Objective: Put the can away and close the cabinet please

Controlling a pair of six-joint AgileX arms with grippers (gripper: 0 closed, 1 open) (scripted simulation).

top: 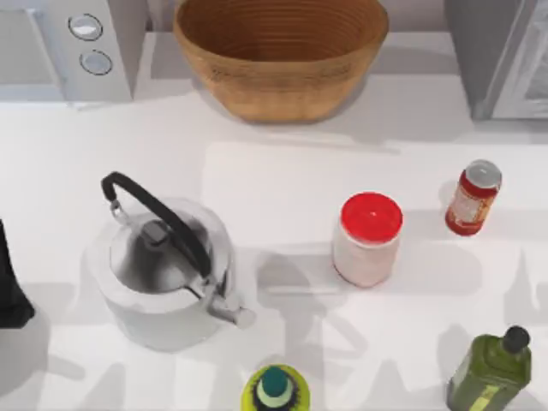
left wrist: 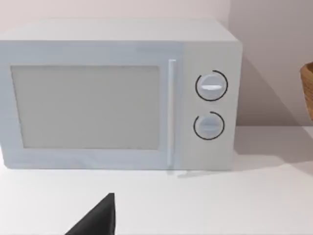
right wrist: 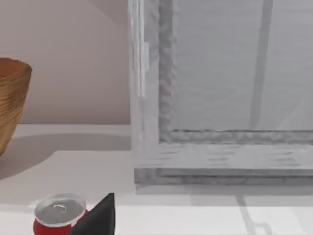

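The can (top: 473, 199), slim and red with a silver top and pale label, stands upright at the right of the table, right of a white jar with a red lid (top: 368, 240). The grey cabinet (top: 501, 60) stands at the back right, behind the can; its door looks shut. In the right wrist view the cabinet (right wrist: 220, 152) rises just behind the can (right wrist: 58, 215), and a dark part of my right gripper (right wrist: 98, 218) sits beside the can's top. My left gripper (left wrist: 98, 220) faces the microwave; the left arm (top: 10, 291) is parked at the table's left edge.
A white microwave (top: 68, 47) stands at the back left and a woven basket (top: 282, 51) at the back middle. A silver kettle (top: 163, 270) with a black handle sits front left. A green-capped bottle (top: 274, 390) and an olive oil bottle (top: 492, 368) stand along the front edge.
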